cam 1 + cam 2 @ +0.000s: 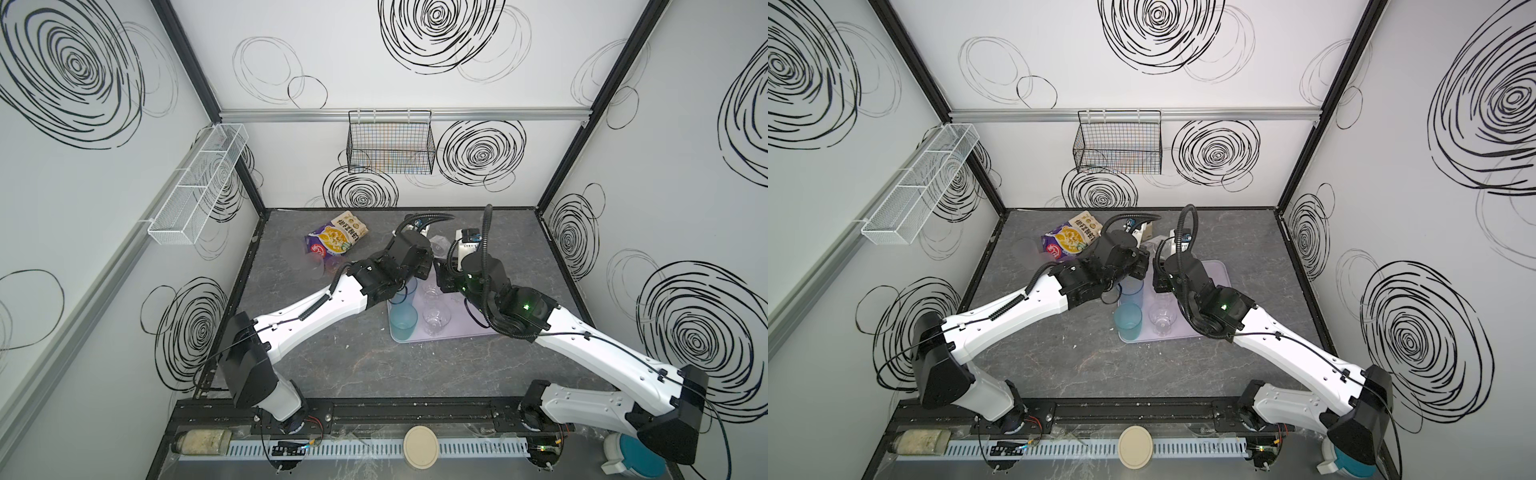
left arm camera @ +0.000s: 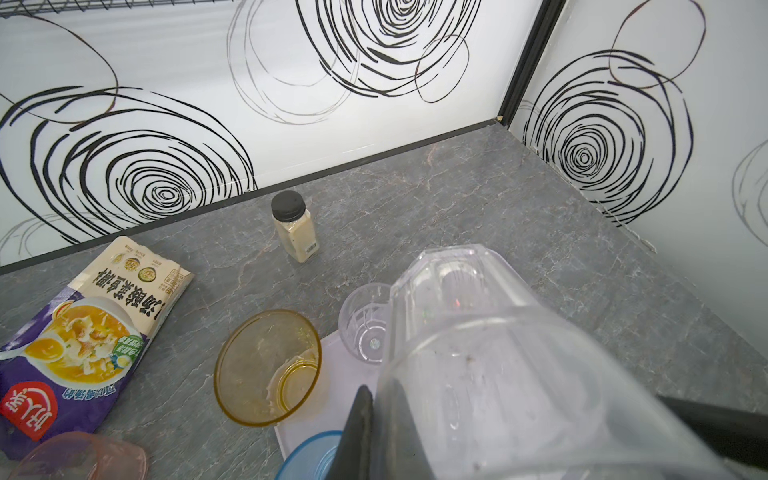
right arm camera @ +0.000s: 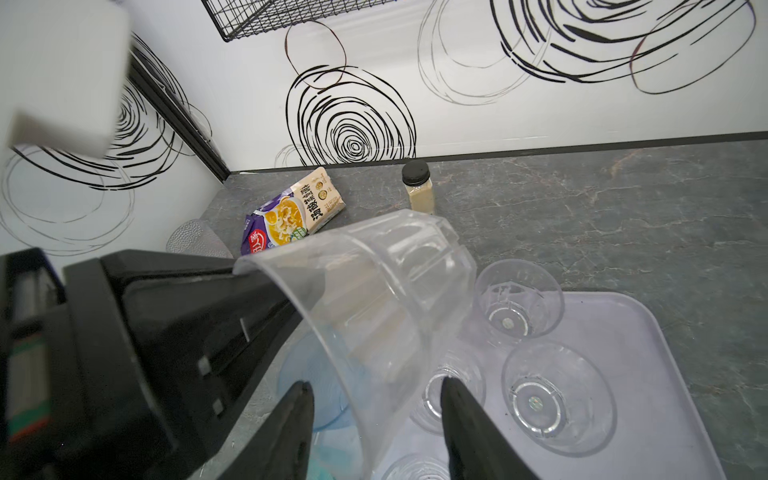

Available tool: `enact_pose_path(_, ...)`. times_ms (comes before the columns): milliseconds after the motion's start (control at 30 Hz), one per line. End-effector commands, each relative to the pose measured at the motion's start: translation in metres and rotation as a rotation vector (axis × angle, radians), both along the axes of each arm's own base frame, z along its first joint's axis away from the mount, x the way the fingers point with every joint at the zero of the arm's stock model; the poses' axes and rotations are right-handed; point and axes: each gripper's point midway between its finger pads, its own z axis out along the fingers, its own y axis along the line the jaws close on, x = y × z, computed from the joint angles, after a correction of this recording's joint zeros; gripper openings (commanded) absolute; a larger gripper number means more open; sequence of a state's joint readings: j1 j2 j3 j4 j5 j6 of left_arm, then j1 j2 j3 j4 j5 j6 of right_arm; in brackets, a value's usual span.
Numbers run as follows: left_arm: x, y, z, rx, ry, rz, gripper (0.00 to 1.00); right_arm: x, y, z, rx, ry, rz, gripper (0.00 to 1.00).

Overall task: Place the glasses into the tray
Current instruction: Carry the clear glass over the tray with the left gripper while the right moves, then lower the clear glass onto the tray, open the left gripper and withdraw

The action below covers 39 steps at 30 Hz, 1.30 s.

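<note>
The clear tumbler (image 3: pixel 374 299) hung tilted over the far left of the tray (image 3: pixel 648 332), long axis near-to-far, base pointing far. My left claw (image 2: pixel 379 399) pinched its rim. My right claw (image 3: pixel 375 382) stood open astride it, both arms outstretched, wrists meeting.

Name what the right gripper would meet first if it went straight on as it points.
The tilted clear glass held by the left gripper; it lies between the fingers of the right gripper.
</note>
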<state>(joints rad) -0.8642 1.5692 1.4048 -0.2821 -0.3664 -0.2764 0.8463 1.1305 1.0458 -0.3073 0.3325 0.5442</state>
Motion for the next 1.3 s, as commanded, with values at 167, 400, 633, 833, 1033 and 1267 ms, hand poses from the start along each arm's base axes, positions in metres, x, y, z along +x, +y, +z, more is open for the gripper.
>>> enact_pose_path(167,-0.010,-0.018,0.036,-0.127,-0.086,-0.003,0.09,0.018,-0.034,0.007,-0.001,-0.087,-0.165,0.47)
enact_pose_path(400,-0.031,-0.033,0.065,-0.269,-0.128,-0.058,0.13,0.026,-0.032,0.009,-0.044,-0.087,-0.178,0.29)
enact_pose_path(633,-0.052,-0.044,0.074,-0.267,-0.155,-0.116,0.41,0.032,-0.046,0.012,-0.036,-0.094,-0.172,0.08)
enact_pose_path(833,-0.051,-0.020,0.080,-0.236,-0.192,-0.071,0.53,0.040,-0.062,0.007,-0.034,-0.076,-0.174,0.03)
enact_pose_path(1033,-0.048,0.024,0.079,-0.184,-0.246,-0.038,0.65,0.046,-0.078,-0.007,-0.113,0.055,-0.111,0.02)
enact_pose_path(1267,-0.027,0.113,0.037,-0.152,-0.195,0.095,0.69,0.016,-0.136,-0.027,-0.233,0.249,-0.191,0.00)
